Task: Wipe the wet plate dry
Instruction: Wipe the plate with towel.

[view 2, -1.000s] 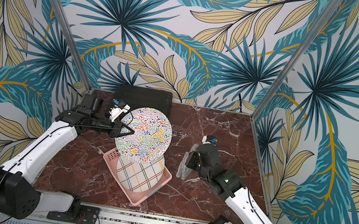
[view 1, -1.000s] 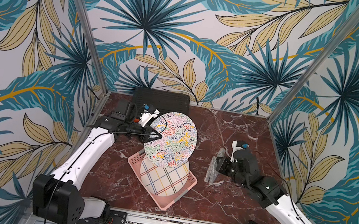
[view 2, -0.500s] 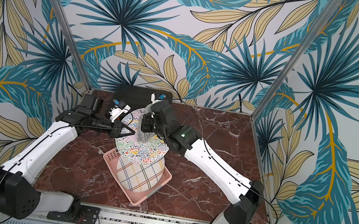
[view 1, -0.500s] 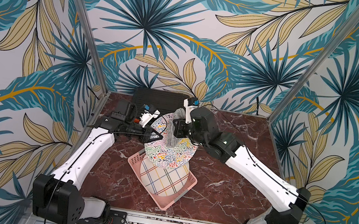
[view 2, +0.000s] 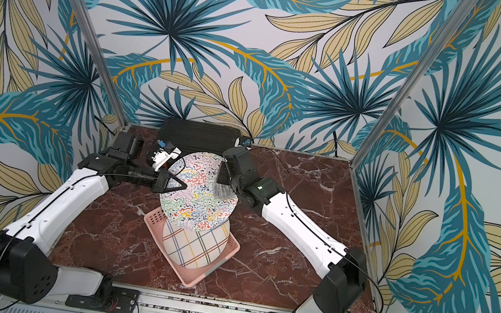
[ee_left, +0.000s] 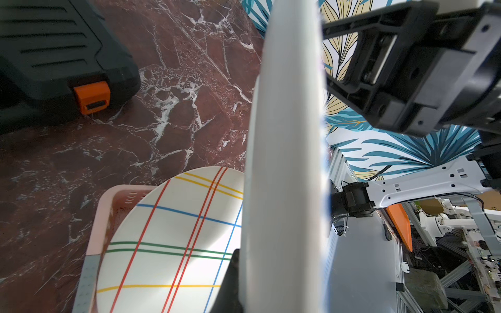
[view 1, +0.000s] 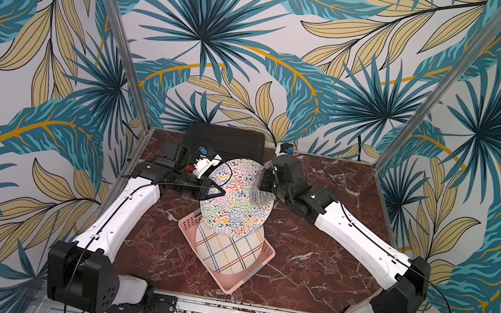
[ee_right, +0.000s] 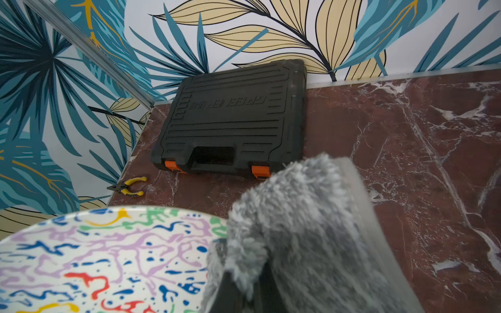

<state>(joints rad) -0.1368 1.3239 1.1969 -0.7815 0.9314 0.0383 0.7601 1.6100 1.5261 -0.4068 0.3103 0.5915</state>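
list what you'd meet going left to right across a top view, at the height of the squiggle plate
left pincer → squiggle plate → grey cloth → right arm's white link

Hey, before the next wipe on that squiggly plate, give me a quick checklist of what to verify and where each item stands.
1. Left gripper shut on plate rim: ok.
2. Right gripper shut on cloth: ok.
3. Cloth over the plate's patterned face, at its far edge: ok.
4. Cloth pressed against plate: cannot tell.
5. Plate clear of plaid plate in basket: cannot tell.
6. Case apart from both arms: ok.
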